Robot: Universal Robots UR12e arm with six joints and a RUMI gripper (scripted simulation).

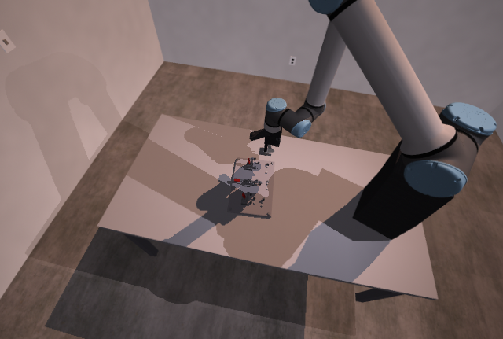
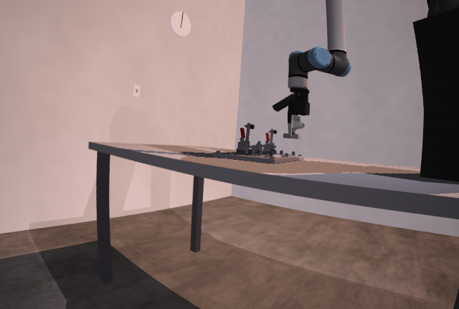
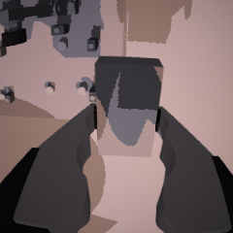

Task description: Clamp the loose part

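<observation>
Pale tabletop (image 1: 308, 156) (image 2: 333, 183), brown floor (image 1: 195, 95) (image 2: 259, 246), pinkish and grey walls. My claw (image 1: 266, 149) (image 2: 293, 130) (image 3: 126, 107): pointing straight down, clamped on the flat rectangular part (image 1: 262, 151) (image 2: 292, 135) (image 3: 127, 107), which I hold level, in the air, near the far long edge. Wrist above it; forearm (image 1: 327, 63) (image 2: 335, 13) sloping up to a high elbow. Fixture plate (image 1: 259, 211) (image 2: 255, 158): beside the part, inward from that edge, three red-handled clamps. Wall clock (image 2: 180, 24): numerals unreadable.
</observation>
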